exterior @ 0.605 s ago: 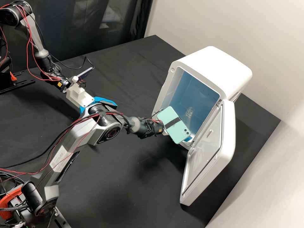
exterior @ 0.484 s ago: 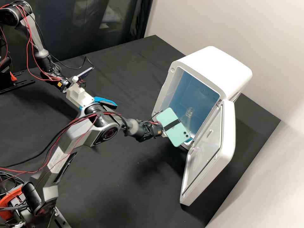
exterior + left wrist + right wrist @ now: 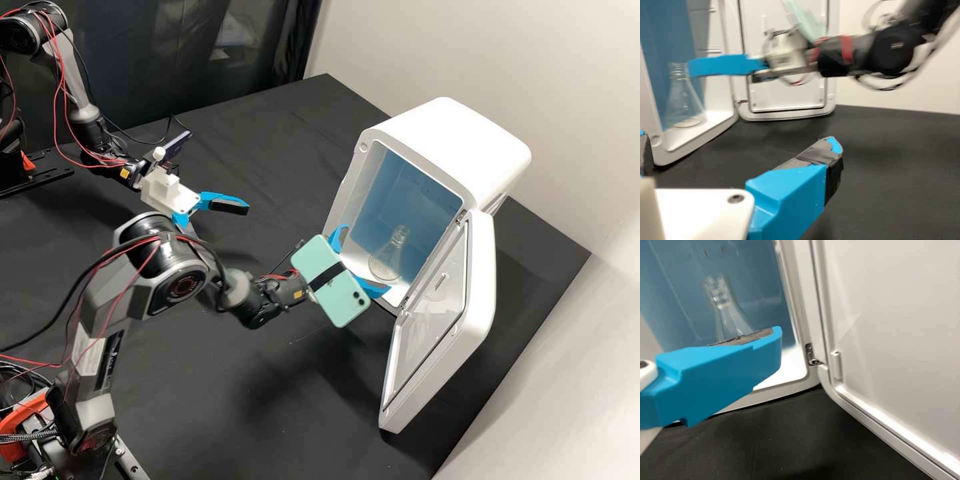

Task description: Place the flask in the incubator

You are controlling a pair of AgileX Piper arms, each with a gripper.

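Where I work: a black bench (image 3: pixel 280 133), with the incubator standing toward its far right side.
Incubator (image 3: pixel 460 143): a white box with a blue interior, its mouth turned toward my two arms. The flask stands inside it.
Door (image 3: pixel 443 313): white, swung wide open on its hinges and hanging beside the mouth.
Right gripper (image 3: pixel 363 261): at the incubator's mouth, with its blue fingers spread wide and gripping nothing. The flask sits just past the tips, apart from them.
Left gripper (image 3: pixel 212 210): above the bench and well apart from the incubator, with its fingers parted and nothing between them.
Phone (image 3: pixel 330 280): mint green, strapped to my right wrist with a black band.
Flask (image 3: pixel 390 257): clear glass, conical with a narrow neck, upright on the incubator's floor near the front edge. I cannot tell whether anything is in it.
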